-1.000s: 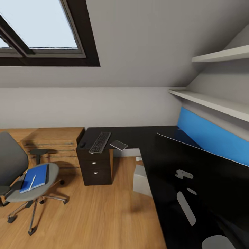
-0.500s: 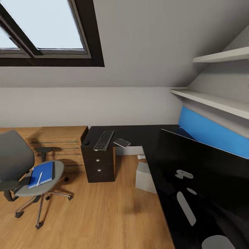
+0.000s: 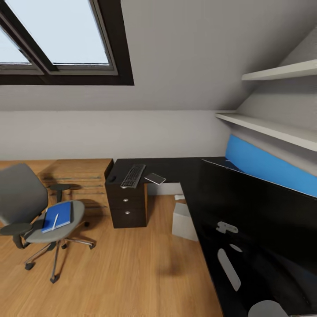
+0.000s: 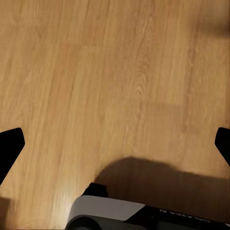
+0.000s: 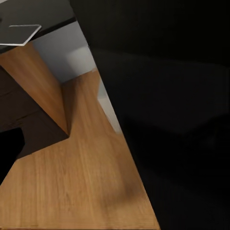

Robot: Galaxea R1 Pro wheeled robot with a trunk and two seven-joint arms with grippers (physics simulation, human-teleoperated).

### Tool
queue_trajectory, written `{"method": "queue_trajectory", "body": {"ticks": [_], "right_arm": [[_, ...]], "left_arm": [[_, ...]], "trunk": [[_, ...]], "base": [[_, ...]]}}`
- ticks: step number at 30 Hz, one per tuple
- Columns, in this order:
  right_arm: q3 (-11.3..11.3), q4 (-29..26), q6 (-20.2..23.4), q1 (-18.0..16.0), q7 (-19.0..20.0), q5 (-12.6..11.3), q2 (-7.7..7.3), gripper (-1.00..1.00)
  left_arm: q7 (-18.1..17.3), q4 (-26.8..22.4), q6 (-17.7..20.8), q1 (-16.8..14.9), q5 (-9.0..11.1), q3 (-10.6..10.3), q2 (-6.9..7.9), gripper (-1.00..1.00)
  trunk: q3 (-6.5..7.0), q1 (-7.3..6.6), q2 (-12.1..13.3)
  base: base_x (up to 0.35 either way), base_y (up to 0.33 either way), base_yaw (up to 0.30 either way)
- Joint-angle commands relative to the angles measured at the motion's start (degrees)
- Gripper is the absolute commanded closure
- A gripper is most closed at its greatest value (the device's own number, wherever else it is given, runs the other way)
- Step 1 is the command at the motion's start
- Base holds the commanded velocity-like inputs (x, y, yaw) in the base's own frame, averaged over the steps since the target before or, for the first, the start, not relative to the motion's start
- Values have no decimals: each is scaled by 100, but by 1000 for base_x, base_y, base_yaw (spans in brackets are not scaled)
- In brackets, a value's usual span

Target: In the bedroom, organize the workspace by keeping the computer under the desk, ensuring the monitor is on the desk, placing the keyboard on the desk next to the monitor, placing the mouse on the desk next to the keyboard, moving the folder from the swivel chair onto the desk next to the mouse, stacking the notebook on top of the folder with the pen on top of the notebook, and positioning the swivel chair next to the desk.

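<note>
With the left pincer spread wide and empty over the floor and the right one at the desk's edge, I'd roll toward the swivel chair [image 3: 33, 207] squarely, since the blue folder [image 3: 58, 216] lies on its seat, well apart from the counter [image 3: 176, 169].

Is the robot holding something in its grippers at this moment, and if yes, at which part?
Nothing is held. The left gripper has its fingers wide apart over bare wood floor; the right gripper's state cannot be told.
</note>
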Motion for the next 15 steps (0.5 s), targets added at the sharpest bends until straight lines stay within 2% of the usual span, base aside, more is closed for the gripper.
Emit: {"method": "queue_trajectory", "body": {"ticks": [1,7,15], "right_arm": [[23,23,-14,-5,-86,-15,25,-100],[21,143,-16,-5,-268,26,32,-100],[9,105,1,-5,-285,15,65,-100]], "left_arm": [[28,-1,-31,-9,57,-49,2,-100],[28,-1,-31,-10,57,-49,3,-100],[27,-1,-31,-9,59,-49,3,-100]], "trunk": [[-14,0,-14],[-14,0,-14],[-14,0,-14]], "base": [[-334,0,0],[-335,0,0],[-335,0,0]]}}
